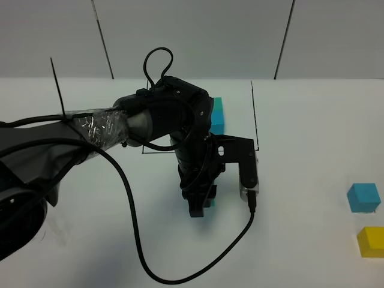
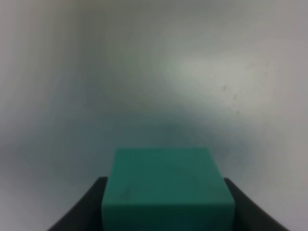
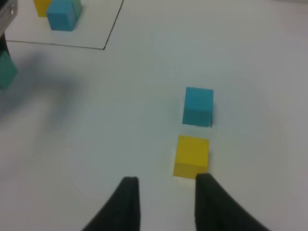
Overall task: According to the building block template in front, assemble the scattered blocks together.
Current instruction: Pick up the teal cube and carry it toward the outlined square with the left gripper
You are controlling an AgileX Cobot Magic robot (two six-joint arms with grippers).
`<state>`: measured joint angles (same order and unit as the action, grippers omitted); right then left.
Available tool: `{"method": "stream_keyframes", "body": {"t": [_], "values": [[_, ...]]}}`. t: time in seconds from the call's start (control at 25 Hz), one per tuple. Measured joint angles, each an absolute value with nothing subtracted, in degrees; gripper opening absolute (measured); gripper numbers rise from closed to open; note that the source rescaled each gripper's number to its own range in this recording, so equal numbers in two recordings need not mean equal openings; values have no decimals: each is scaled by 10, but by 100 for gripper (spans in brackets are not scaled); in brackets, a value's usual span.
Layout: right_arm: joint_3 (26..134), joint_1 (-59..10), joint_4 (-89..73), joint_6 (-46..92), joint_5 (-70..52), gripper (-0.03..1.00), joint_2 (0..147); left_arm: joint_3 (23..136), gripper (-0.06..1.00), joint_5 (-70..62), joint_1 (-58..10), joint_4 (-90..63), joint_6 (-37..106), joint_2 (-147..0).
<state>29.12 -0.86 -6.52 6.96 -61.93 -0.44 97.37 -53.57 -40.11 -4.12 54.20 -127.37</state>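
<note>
My left gripper (image 1: 201,207) reaches across the middle and is shut on the teal-green block (image 1: 210,202), low over the table just in front of the black frame. In the left wrist view the teal-green block (image 2: 167,187) sits between the dark fingers (image 2: 82,211). The template is mostly hidden behind the arm; only its sky-blue cube (image 1: 217,115) and part of a teal-green one show. The scattered sky-blue block (image 1: 363,198) and yellow block (image 1: 371,241) lie at the far right. My right gripper (image 3: 166,202) is open and empty, just short of the yellow block (image 3: 191,156), with the sky-blue block (image 3: 198,107) beyond it.
The thin black frame line (image 1: 255,114) runs down the template's right side. A black cable (image 1: 138,240) loops from the left arm across the table's front. The template's cubes (image 3: 62,14) and the held teal-green block (image 3: 6,70) show in the right wrist view.
</note>
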Motion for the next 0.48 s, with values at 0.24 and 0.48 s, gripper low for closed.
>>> {"method": "stream_keyframes", "body": {"t": [0.24, 0.48], "values": [[291, -9, -65, 70, -619, 0, -4, 974, 20, -526, -402, -36, 543, -1298], [291, -9, -65, 70, -619, 0, -4, 974, 20, -525, -402, -36, 553, -1313]]}}
